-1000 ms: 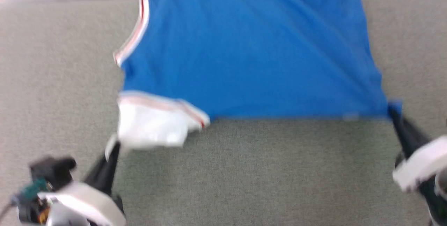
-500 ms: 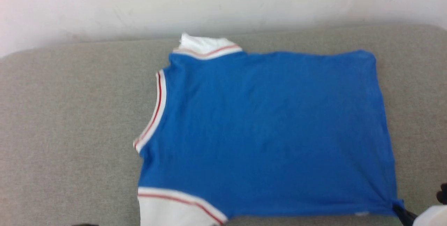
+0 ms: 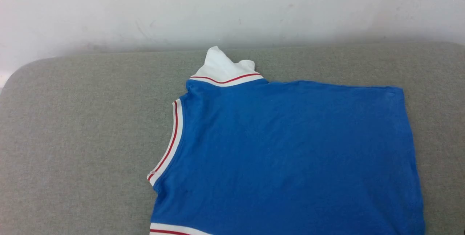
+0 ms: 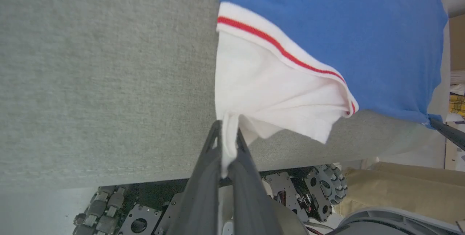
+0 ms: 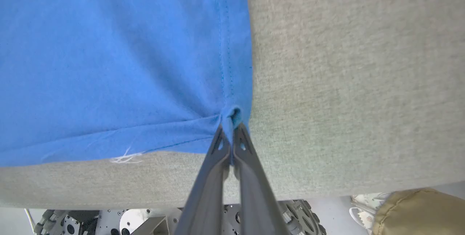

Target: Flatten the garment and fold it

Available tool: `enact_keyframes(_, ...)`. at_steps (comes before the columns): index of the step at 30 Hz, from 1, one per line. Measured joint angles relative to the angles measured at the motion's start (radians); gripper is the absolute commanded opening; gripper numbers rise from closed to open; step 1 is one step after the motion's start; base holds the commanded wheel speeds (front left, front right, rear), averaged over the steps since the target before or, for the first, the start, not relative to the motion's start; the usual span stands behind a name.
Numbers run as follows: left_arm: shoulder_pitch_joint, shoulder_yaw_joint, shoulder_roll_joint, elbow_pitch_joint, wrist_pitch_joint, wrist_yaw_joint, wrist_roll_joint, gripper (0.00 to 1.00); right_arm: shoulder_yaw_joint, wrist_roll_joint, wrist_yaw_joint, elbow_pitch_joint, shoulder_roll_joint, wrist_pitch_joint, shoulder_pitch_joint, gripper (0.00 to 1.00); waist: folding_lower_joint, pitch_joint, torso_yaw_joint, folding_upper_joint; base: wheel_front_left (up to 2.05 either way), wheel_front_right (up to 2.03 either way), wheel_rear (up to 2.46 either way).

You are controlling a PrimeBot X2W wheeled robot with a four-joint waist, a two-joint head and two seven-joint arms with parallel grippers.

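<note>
The garment (image 3: 290, 155) lies spread on the grey cushion (image 3: 80, 137), blue back side up, neck trim at the left and a white sleeve (image 3: 223, 68) sticking out at its far edge. In the left wrist view my left gripper (image 4: 228, 130) is shut on the tip of the near white sleeve (image 4: 269, 97), close to the cushion's front edge. In the right wrist view my right gripper (image 5: 231, 129) is shut on the blue hem corner (image 5: 232, 113) of the garment (image 5: 109, 64). That same dark gripper (image 4: 447, 133) shows far right in the left wrist view.
A white wall (image 3: 232, 6) rises behind the cushion. Below the cushion's front edge the robot's wheeled base (image 4: 319, 191) is visible. A tan cushion or bag (image 5: 421, 211) sits on the floor at the right. Bare grey cushion surrounds the garment on the left and right.
The head camera has tilted up: the garment slid down the picture, both grippers left it, and the wall and far sleeve came into sight. The grips look unchanged.
</note>
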Motion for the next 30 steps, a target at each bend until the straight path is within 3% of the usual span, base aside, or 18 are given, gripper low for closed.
enact_keyframes(6, -0.096, 0.025, 0.028, -0.077, -0.073, -0.021, 0.075, 0.00, -0.036, -0.003, 0.000, -0.063, -0.006, -0.052, -0.039, 0.00, 0.0000, 0.009, 0.002, 0.0000, 0.00, 0.00, 0.00)
enact_keyframes(14, -0.378, 0.017, 0.057, -0.084, -0.138, -0.088, 0.166, 0.00, -0.063, -0.040, 0.001, -0.108, -0.021, -0.151, -0.245, 0.00, 0.0002, 0.083, -0.016, 0.0000, 0.00, 0.00, 0.00)
enact_keyframes(22, -0.589, -0.015, 0.062, 0.014, -0.156, -0.105, 0.236, 0.00, -0.027, -0.064, 0.001, -0.037, -0.045, -0.205, -0.410, 0.00, 0.0003, 0.200, -0.046, 0.0000, 0.00, 0.00, 0.00)
enact_keyframes(30, -0.706, -0.068, 0.047, 0.160, -0.187, -0.133, 0.287, 0.00, 0.005, -0.066, 0.001, 0.055, -0.054, -0.244, -0.476, 0.00, 0.0004, 0.306, -0.074, 0.0000, 0.00, 0.00, 0.00)
